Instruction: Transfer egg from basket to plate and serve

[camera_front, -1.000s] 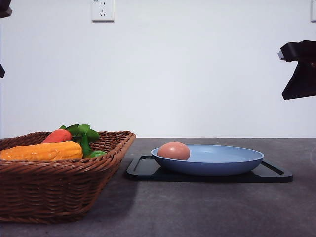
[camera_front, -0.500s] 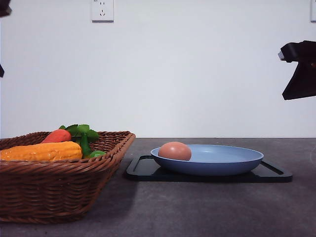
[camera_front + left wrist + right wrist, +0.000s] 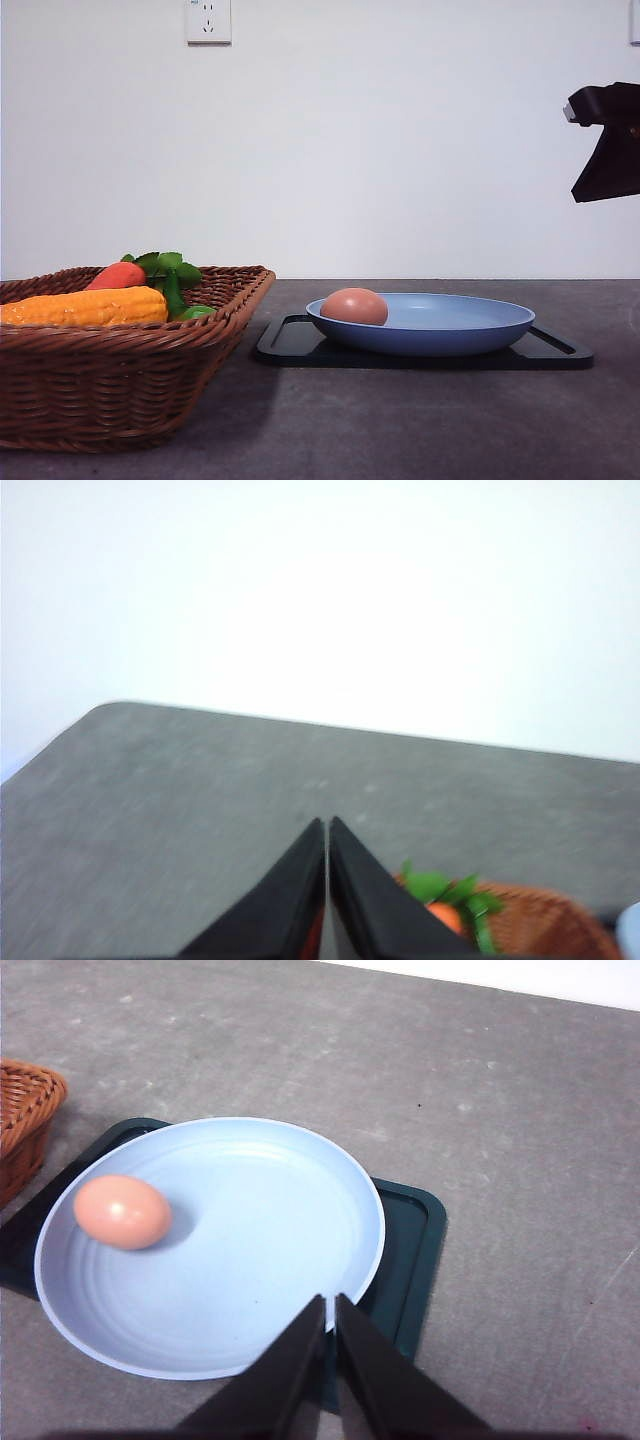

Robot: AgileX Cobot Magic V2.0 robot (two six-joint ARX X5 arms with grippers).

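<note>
now the egg (image 3: 354, 306) lies on its side in the plate (image 3: 450, 330), at the plate's left part close to the rim nearest the basket (image 3: 120, 385). in the right wrist view the egg (image 3: 122, 1212) has its long axis running roughly across the plate, toward the basket on one end and the plate's middle on the other; which end is the blunter one is hard to tell. it touches nothing but the plate (image 3: 260, 1250).

the plate sits on a black tray (image 3: 290, 345), which rests on the grey table (image 3: 420, 420) just right of the basket. a corn cob (image 3: 85, 306) and a carrot (image 3: 117, 275) with green leaves (image 3: 165, 268) lie in the basket.

the right gripper (image 3: 329, 1310) hangs in the air to the right of the plate, its two dark fingers pressed together with nothing between them, well apart from the egg. the left gripper (image 3: 327, 830) is likewise closed and empty, raised over bare table (image 3: 200, 780) with the basket (image 3: 540, 920) beside it. a wall socket (image 3: 208, 20) shows on the white wall.
</note>
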